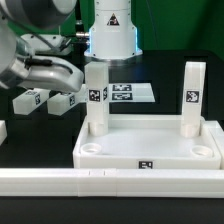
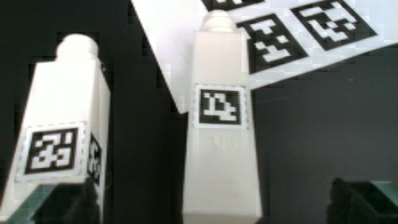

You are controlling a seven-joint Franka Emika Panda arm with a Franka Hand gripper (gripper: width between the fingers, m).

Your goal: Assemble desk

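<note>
- Desk top point(image 1: 120, 158) flat on worktop point(image 1: 150, 108), just behind rail point(image 1: 50, 181) at near edge.
- Upright legs point(image 1: 97, 95) in its two far corner sockets; loose legs point(image 1: 30, 101) lying at the exterior view's left.
- Fingers point(image 2: 366, 198) wide, I see nothing held.

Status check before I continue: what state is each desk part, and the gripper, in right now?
Gripper: open, empty.
Desk top: flat on the table, front corners without legs.
Rear leg on the exterior view's left: upright in its socket.
Rear leg on the exterior view's right: upright in its socket.
Loose leg nearest the desk top: lying on the table.
Other loose leg: lying on the table.
</note>
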